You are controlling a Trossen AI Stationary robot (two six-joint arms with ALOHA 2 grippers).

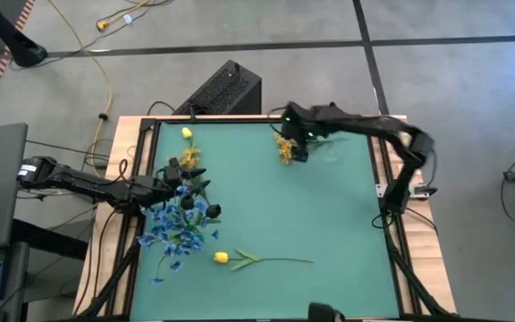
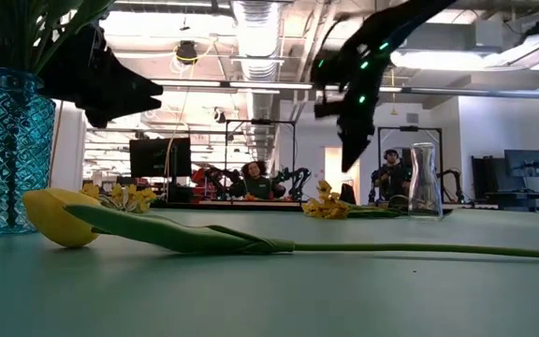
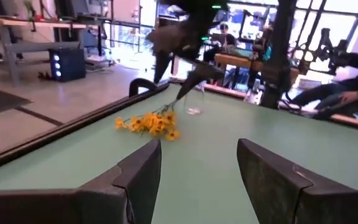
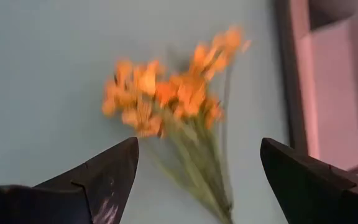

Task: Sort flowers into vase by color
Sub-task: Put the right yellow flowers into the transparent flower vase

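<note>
While the right tool (image 1: 295, 152) hangs above the yellow cluster (image 1: 283, 146) near the worktop's (image 1: 329, 224) far edge, its fingers (image 4: 104, 174) stand wide apart with the blossoms between them below. A clear vase (image 2: 424, 182) stands just beside that cluster. At the left edge, the left tool (image 1: 173, 178) hovers with fingers spread, holding nothing, over the blue flowers (image 1: 173, 231) in the blue vase (image 2: 7, 154). One yellow tulip (image 1: 240, 258) lies flat near the near edge, another yellow bud (image 1: 187, 133) near the far left corner.
</note>
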